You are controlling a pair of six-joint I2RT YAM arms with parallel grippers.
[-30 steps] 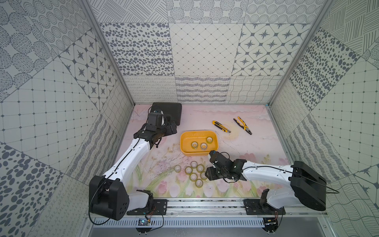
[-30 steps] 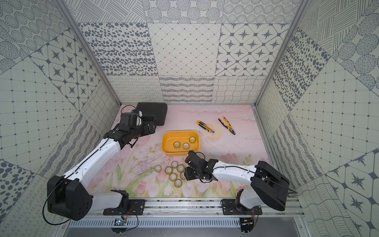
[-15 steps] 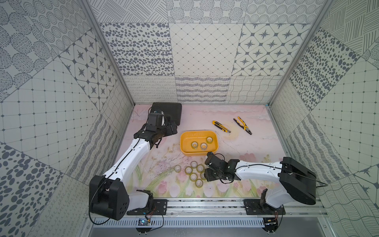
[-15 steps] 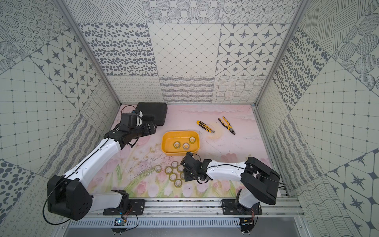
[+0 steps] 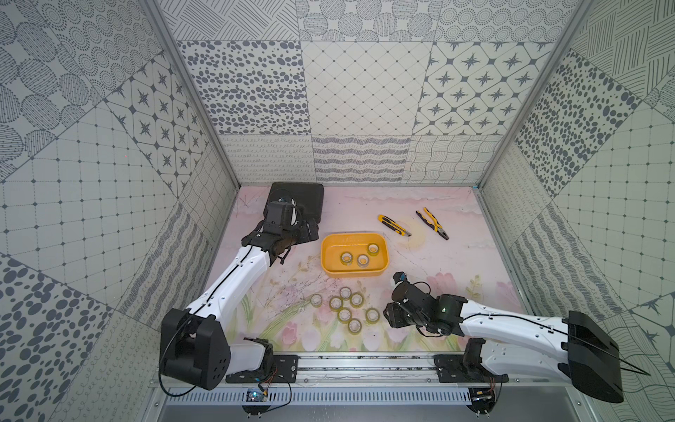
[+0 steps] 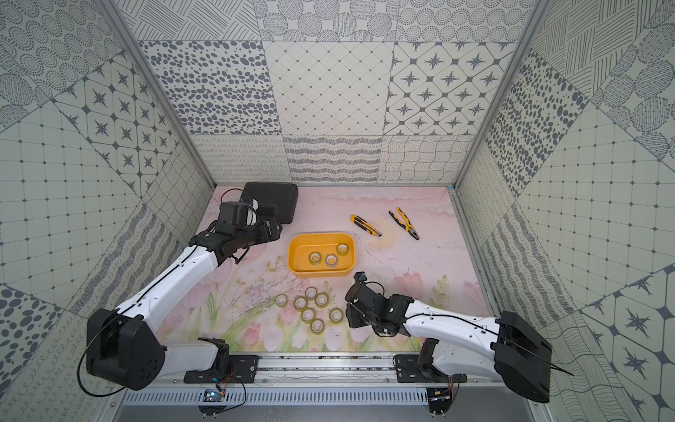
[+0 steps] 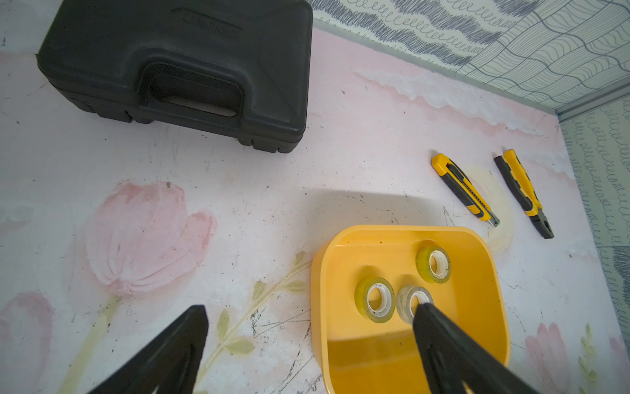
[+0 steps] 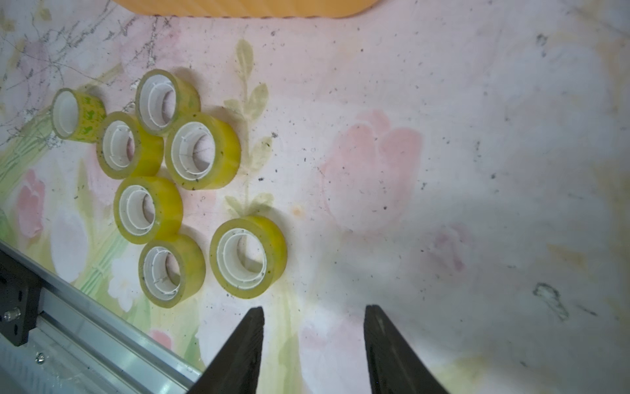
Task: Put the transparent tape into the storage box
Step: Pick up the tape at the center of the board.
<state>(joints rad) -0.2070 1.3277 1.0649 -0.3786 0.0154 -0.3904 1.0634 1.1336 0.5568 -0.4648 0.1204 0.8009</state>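
The storage box [image 5: 324,255] is a shallow yellow tub in the middle of the table, also in the left wrist view [image 7: 318,273]. Three rolls of transparent tape [image 5: 362,260] lie inside it. Several more rolls [image 5: 344,315] lie in a cluster on the table in front of the tub, seen close up in the right wrist view [image 8: 203,151]. My right gripper [image 8: 313,308] is open and empty, low over the table just right of the nearest roll [image 8: 248,256]. To the left of the tub, my left gripper [image 7: 310,308] hangs open and empty, also in a top view [image 5: 310,234].
A black plastic case [image 5: 296,199] lies at the back left, behind the left gripper. A yellow utility knife [image 5: 393,225] and yellow-handled pliers [image 5: 432,223] lie behind the tub to the right. The metal rail [image 5: 365,360] runs along the front edge, near the rolls.
My right gripper edged left toward the loose rolls, then drew back to the right. The left arm and the roll nearest my right gripper have shifted slightly right; the other rolls have not moved.
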